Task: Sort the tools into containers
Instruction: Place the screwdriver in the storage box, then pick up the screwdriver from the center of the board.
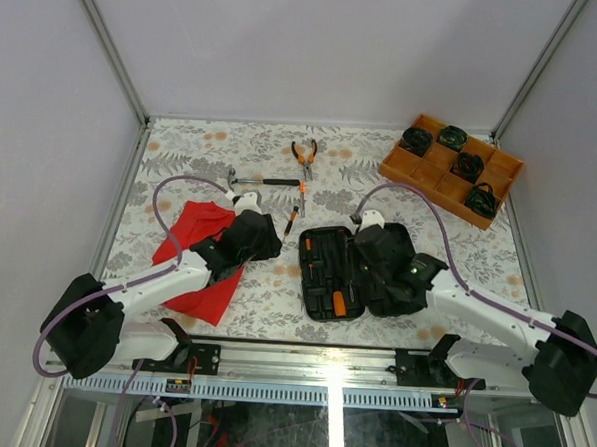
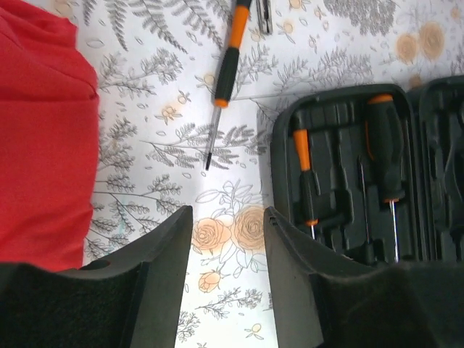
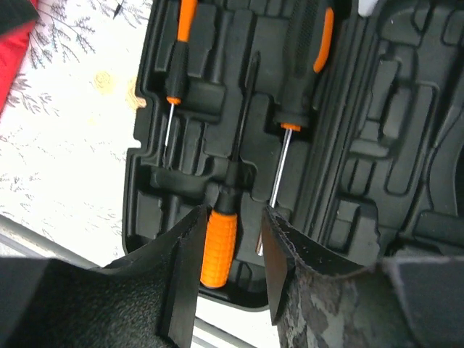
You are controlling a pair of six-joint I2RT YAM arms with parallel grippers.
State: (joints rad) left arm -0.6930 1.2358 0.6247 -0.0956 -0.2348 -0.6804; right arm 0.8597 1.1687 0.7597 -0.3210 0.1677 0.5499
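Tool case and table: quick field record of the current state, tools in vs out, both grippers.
case: tool case open flat on table
in case: small screwdriver, large screwdriver, orange-handled screwdriver
out: loose screwdriver beside case; pliers and hammer farther back
left gripper: jaws open, empty, over bare table
right gripper: jaws open, empty, above the open case
other: red cloth, orange tray
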